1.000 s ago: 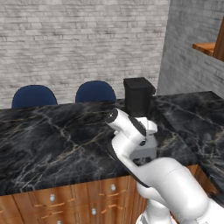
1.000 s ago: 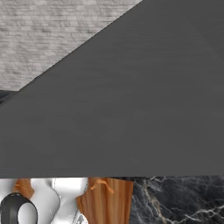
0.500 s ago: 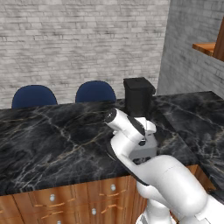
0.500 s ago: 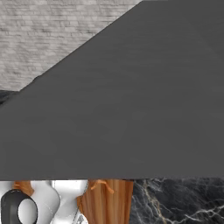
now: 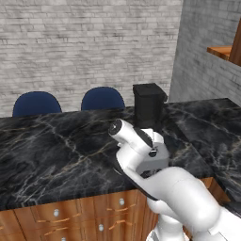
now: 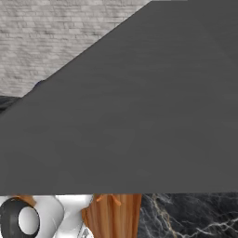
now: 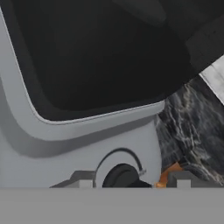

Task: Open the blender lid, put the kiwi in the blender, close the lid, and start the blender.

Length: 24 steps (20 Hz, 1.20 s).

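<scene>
The blender (image 5: pixel 149 109) stands on the black marble counter (image 5: pixel 56 146), its dark square jar topped by the flat black blender lid (image 5: pixel 149 87). My arm covers its lower part in the left base view. In the hand view I am very close to the blender's light-grey base (image 7: pixel 65 144), with the dark jar (image 7: pixel 96 52) above it. My gripper (image 7: pixel 131 181) is open. Its fingertips (image 7: pixel 82 179) stand on either side of the round black knob (image 7: pixel 124 176), a small gap on each side. The kiwi is hidden from me.
Two blue chairs (image 5: pixel 36 103) (image 5: pixel 102 98) stand behind the counter. A grey wall (image 5: pixel 207 70) with a wooden shelf (image 5: pixel 226 51) rises at the right. A large dark grey panel (image 6: pixel 139 102) sits close in the right base view, above wood cabinets (image 6: pixel 116 214).
</scene>
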Tool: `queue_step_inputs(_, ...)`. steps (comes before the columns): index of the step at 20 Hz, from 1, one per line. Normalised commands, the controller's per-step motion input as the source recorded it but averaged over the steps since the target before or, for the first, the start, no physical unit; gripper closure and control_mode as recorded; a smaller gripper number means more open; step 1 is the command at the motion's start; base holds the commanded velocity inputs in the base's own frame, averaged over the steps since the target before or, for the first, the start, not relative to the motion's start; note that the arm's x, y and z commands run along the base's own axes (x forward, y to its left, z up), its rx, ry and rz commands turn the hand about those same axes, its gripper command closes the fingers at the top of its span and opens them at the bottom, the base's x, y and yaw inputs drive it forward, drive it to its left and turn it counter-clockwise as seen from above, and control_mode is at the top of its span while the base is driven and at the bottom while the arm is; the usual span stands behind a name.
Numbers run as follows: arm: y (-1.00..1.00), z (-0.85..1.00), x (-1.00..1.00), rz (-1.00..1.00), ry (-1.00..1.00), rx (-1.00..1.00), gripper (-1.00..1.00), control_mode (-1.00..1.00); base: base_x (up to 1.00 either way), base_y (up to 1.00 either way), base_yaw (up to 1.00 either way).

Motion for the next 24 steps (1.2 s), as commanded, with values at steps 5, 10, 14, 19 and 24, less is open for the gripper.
queue_step_inputs(5,0.46,-0.3,0.28,0.0,0.0,0.0,-1.0,-1.0,0.0,0.0,0.0)
queue_step_inputs(10,0.19,-0.2,0.5,0.0,-0.04,0.0,-1.0,-1.0,0.0,0.0,0.0)
queue_step_inputs(14,0.04,-0.12,0.1,0.0,-0.11,0.0,-1.0,-1.0,0.0,0.0,0.0)
queue_step_inputs(19,-0.03,0.21,-0.64,0.0,-0.18,0.0,-1.0,-1.0,0.0,0.0,0.0)
queue_step_inputs(24,-0.23,0.64,-0.86,0.0,-0.22,0.0,-1.0,-1.0,0.0,0.0,0.0)
